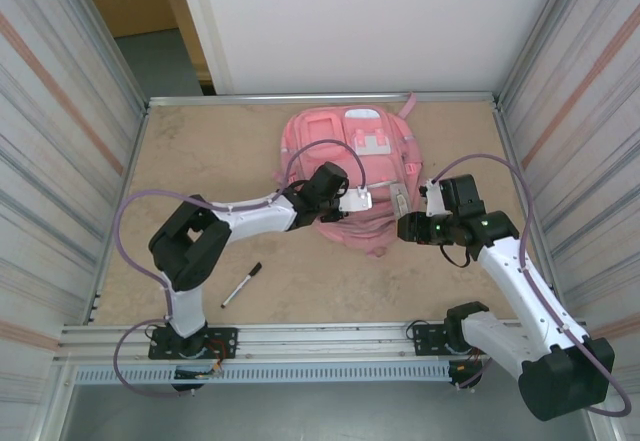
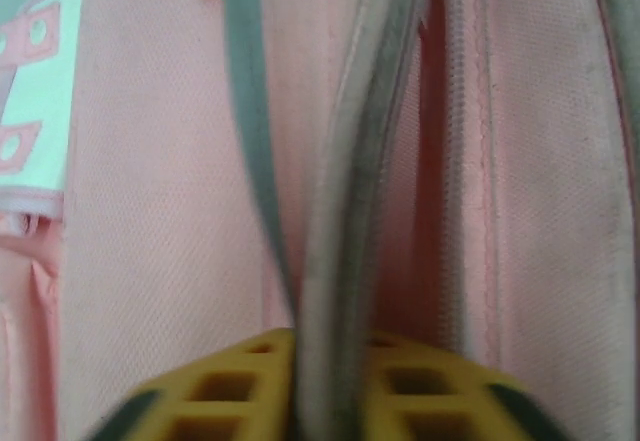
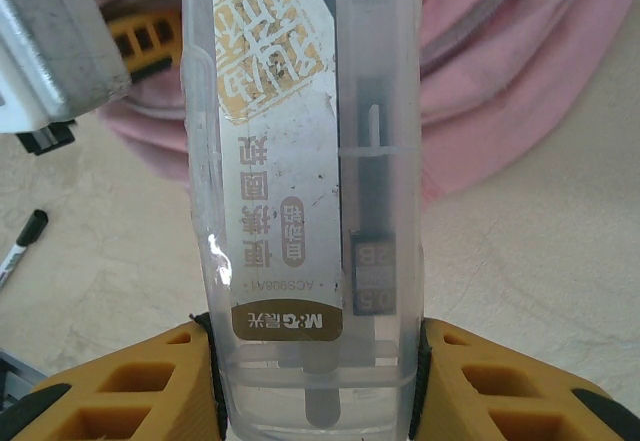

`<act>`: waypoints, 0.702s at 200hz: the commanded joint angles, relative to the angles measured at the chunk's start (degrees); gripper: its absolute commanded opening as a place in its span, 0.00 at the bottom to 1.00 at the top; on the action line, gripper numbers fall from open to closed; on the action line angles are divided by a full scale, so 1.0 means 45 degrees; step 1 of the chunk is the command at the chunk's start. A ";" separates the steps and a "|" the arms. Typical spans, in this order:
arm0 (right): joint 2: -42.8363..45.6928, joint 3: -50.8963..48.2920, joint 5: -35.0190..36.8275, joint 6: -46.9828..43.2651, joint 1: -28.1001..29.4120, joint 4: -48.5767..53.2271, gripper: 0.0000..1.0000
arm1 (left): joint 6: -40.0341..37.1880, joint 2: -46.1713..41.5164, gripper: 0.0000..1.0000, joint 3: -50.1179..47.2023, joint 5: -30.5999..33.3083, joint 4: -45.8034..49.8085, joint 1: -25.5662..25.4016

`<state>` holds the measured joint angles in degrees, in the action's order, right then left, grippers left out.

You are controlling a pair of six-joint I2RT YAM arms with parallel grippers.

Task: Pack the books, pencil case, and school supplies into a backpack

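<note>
Clear case point(image 3: 300, 161) pinched in right tool point(image 3: 315, 366), poised beside backpack point(image 1: 345, 151); left tool point(image 2: 325, 391) pressed on zip flap point(image 2: 340, 211), likely to hold mouth open.

The top camera looks steeply down from behind the arm bases, taking in the whole table point(image 1: 200, 161) and the backpack point(image 1: 350, 151). The left wrist camera sits tight against that pink fabric. The right wrist camera looks low past a clear plastic box point(image 3: 300, 211) at its lens, sharing backpack and marker point(image 1: 241, 284) with the top view.
</note>
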<state>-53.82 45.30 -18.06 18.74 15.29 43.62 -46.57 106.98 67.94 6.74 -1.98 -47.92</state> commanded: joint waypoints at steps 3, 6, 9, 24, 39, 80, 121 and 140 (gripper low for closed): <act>0.0279 -0.0086 -0.0293 0.0260 -0.0038 0.0203 0.36 | 0.0167 -0.0391 0.00 0.0447 -0.0043 -0.0072 0.0168; 0.0281 -0.0088 -0.0301 0.0250 -0.0038 0.0241 0.36 | 0.0235 -0.0482 0.00 0.0473 -0.0196 0.0070 0.0147; 0.0291 -0.0096 -0.0336 0.0249 -0.0038 0.0275 0.36 | 0.0371 -0.0574 0.00 0.0532 -0.0286 0.0218 0.0152; 0.0232 -0.0060 -0.0579 0.0391 0.0089 0.0417 0.36 | 0.1467 -0.1017 0.00 0.1165 -0.0362 0.1264 0.0191; 0.0109 0.0040 -0.0653 0.0435 0.0601 0.0539 0.35 | 0.2183 -0.1335 0.00 0.2020 -0.0730 0.2571 0.0276; -0.0578 0.0445 -0.0595 0.0523 0.2333 0.0797 0.36 | 0.4388 -0.1688 0.00 0.3397 -0.1062 0.3631 0.0474; -0.1679 0.0756 -0.0164 0.1441 0.2738 -0.0668 0.36 | 0.5918 -0.1684 0.00 0.4113 -0.2687 0.4272 0.0550; -0.2864 0.1437 0.0089 0.2264 0.2644 -0.1215 0.38 | 0.6148 -0.2020 0.00 0.3710 -0.3262 0.4044 0.0337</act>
<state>-62.02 47.00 -19.14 23.38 27.42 43.40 -24.05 103.28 83.24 -1.37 17.58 -45.21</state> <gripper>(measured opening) 0.427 0.086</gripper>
